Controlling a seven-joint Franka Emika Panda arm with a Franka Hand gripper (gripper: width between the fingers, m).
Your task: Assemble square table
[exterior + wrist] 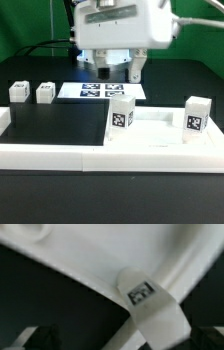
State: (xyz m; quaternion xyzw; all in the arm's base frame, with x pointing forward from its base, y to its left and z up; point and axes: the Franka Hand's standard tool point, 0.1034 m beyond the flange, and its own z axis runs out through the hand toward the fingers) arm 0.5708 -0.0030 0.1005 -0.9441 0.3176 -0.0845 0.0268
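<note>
The white square table top (155, 132) lies at the exterior view's right, against the low white border wall (60, 155). Two tagged white legs stand upright on it, one at its left corner (122, 113) and one at its right corner (195, 114). Two more tagged legs (18, 92) (46, 93) lie loose at the left. My gripper (119, 70) hangs open and empty above and behind the table top. In the wrist view a tagged leg (150, 308) rises from the top (100, 252) and runs between my spread fingers (40, 339), untouched.
The marker board (100, 91) lies flat on the black table under the gripper. The border wall runs along the front and turns up at the left end (4, 122).
</note>
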